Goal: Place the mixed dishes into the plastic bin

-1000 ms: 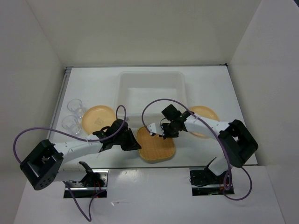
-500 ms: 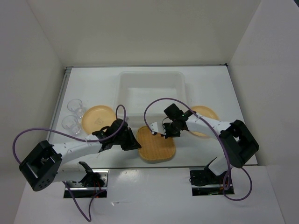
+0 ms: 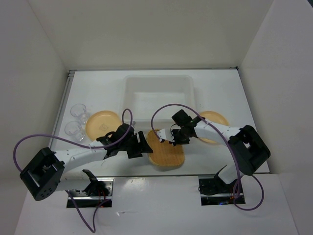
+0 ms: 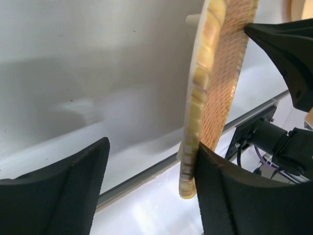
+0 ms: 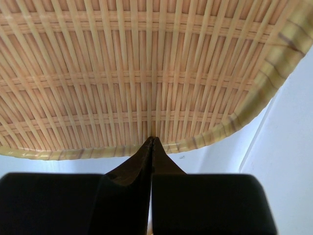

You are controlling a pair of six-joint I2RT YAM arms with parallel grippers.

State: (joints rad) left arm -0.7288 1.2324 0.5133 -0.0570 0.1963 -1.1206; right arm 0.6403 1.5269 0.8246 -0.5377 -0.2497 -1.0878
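The wicker tray (image 3: 166, 152) is sitting by the middle of the worktop's (image 3: 220, 93) near edge. The left end effector (image 3: 143, 146) is standing open, with the tray's left rim just beside one finger. The right end effector (image 3: 172, 140) is closed, its tips touching the far rim. I judge the left one should grip the rim firmly before carrying the tray to the plastic bin (image 3: 128, 90) at the far edge.

The tray (image 3: 168, 155) is a woven tan-brown lattice. The plates (image 3: 101, 123) are plain tan-yellow, the bin (image 3: 159, 81) translucent white, the bench (image 3: 98, 88) white.
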